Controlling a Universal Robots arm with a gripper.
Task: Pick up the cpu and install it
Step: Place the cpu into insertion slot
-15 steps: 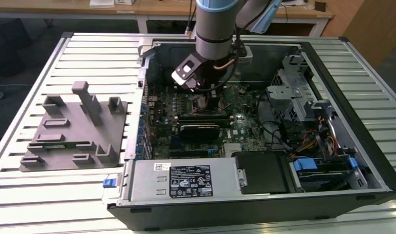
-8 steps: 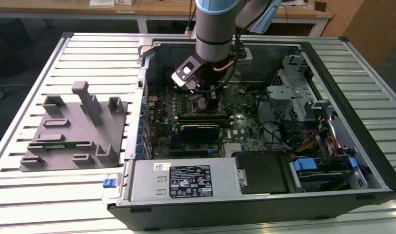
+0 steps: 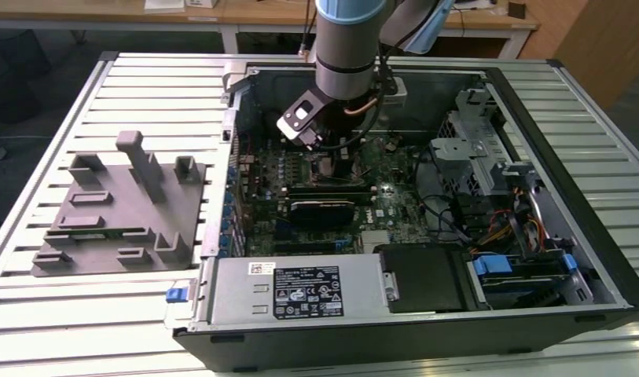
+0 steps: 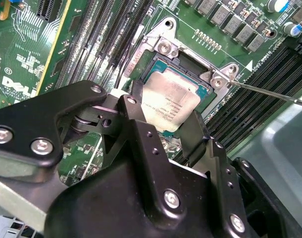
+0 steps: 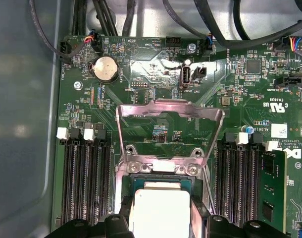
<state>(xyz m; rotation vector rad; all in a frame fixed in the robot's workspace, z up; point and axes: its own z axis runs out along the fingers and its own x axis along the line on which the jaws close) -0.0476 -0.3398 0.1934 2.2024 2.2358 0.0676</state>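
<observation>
jaws are down inside the PC case point(image 3: 571, 196), over the motherboard point(image 5: 156, 69). In both wrist views they sit narrow on the cpu point(image 4: 170, 101), one finger on each of two opposite edges. I see no gap, so I read it as a real pinch.

cpu is directly over the socket point(image 4: 157, 43), inside the frame outline and very low. Can't tell if it has bottomed out or hovers just above. In the second wrist view it looks slightly tilted against the frame, though that could be camera angle.

Load plate point(image 5: 169, 109) is swung up and open, and the lever point(image 4: 270, 92) is out to one side.

Risks, my read:
- If that tilt is real, one corner lands first, the cpu rides on the socket wall and the contacts underneath bend.
- Small rotation or offset in the grip: keying misses, and pressing down would damage the socket.
- Letting go while it sits high: the cpu drops skewed.
- Fingers run close to the socket frame, so spreading them could catch it and drag the cpu sideways.
</observation>
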